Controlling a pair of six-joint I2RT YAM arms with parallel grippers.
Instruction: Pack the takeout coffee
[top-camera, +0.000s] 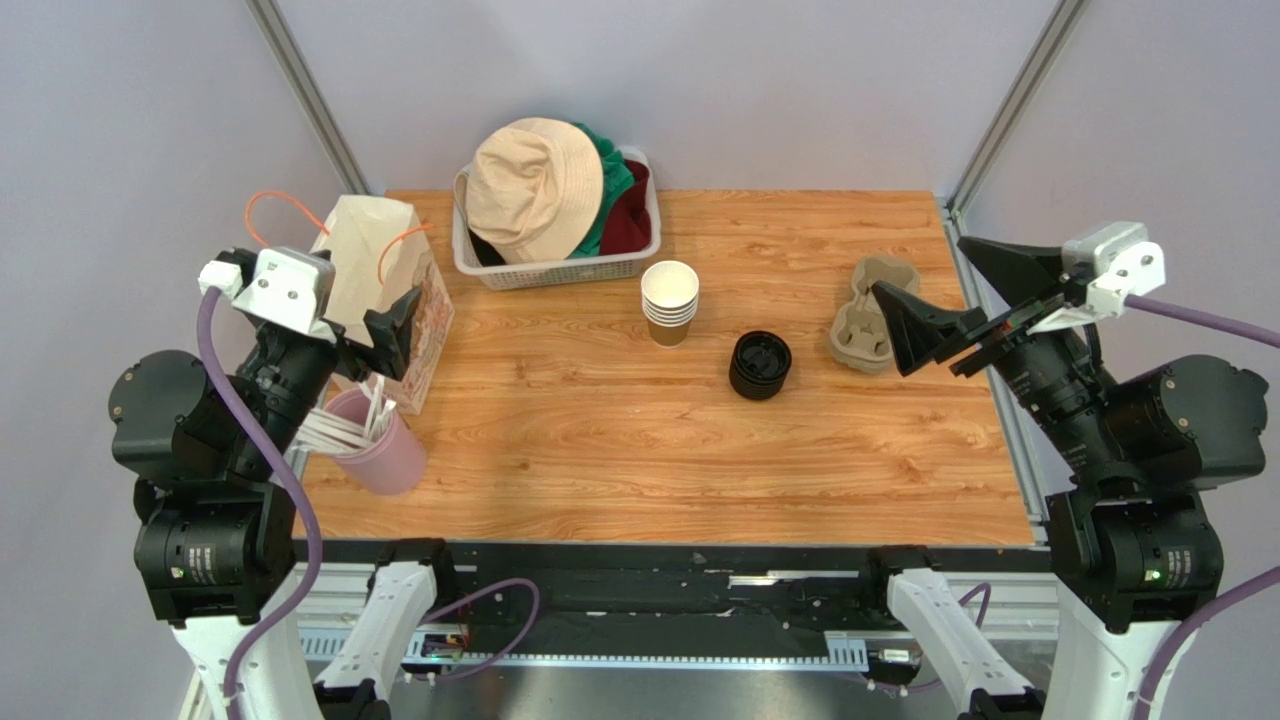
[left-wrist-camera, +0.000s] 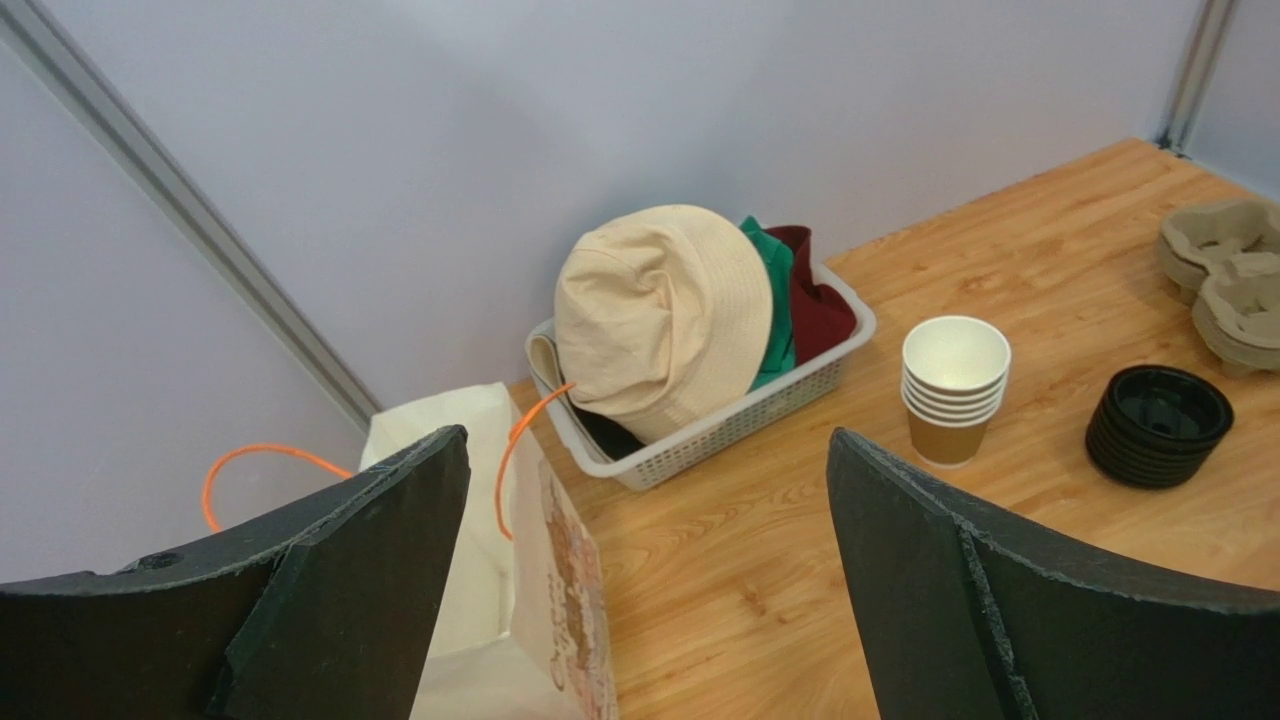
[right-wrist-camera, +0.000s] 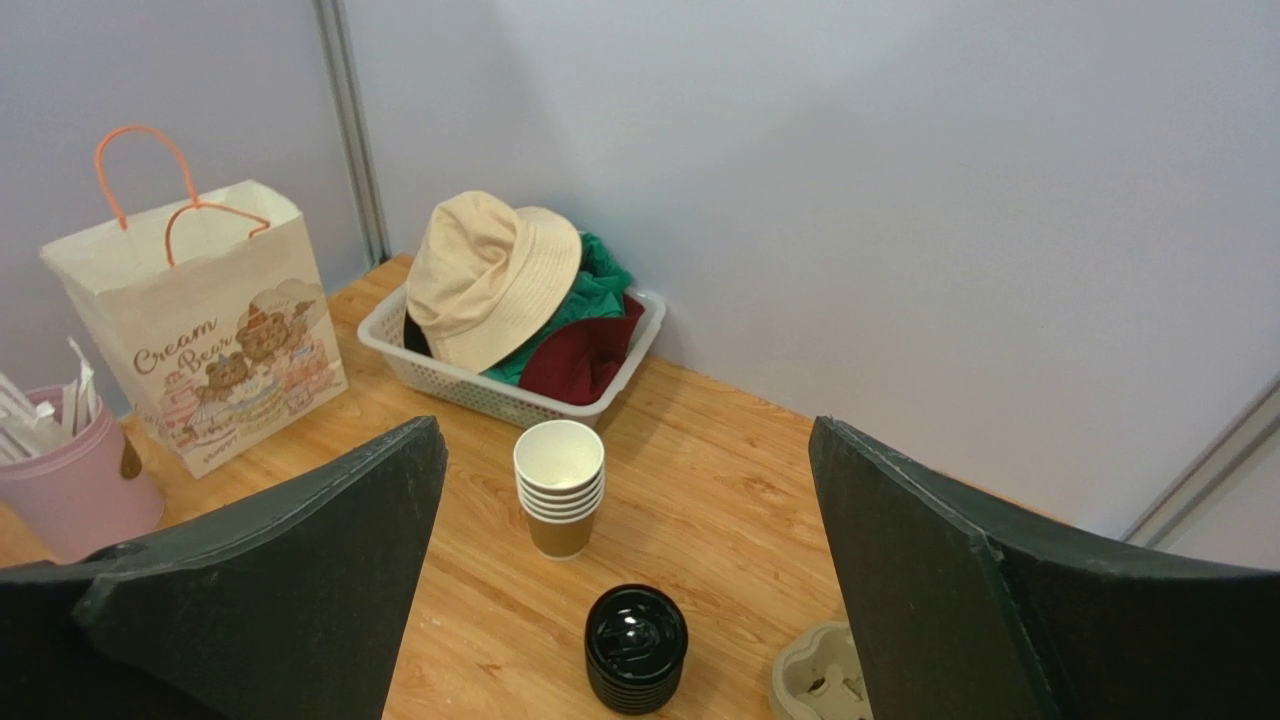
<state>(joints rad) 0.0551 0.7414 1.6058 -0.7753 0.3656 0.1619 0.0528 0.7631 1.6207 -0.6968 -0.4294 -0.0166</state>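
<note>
1. Cup stack (top-camera: 670, 300): 1 stack of kraft-brown paper cups w/ white rims, upright near mid-desk, just in front of the basket. Approx 5 nested, exact count hard to read. Top cup shows a white inside, no lid on it.
2. Lid stack (top-camera: 760, 365): 1 pile of round black lids, near the cups on their front-right, not touching. Several lids, number can't be told.
3. Pulp carriers (top-camera: 869, 318): 1 small pile right of the lids by the desk's right edge, at least 2 nested.
4. Basket (top-camera: 559, 270): 1 white plastic basket at the back edge. It holds 1 beige bucket hat (top-camera: 534, 188) on top, w/ green and dark-red cloth under it.
5. Paper bag (top-camera: 361, 240): 1 white printed bag w/ 2 orange handles, standing open at back-left.
6. Pink cup (top-camera: 383, 450): 1, in front of the bag at the left edge, w/ white straws inside.
7. Desk (top-camera: 601, 450): wood-grain top.
8. Left pincer (left-wrist-camera: 646, 438): fingers wide apart, holding nothing, raised by the bag, well apart from the cups.
9. Right pincer (right-wrist-camera: 624, 428): fingers wide apart, holding nothing, raised at the right side above the carriers, well apart from the cups.
</note>
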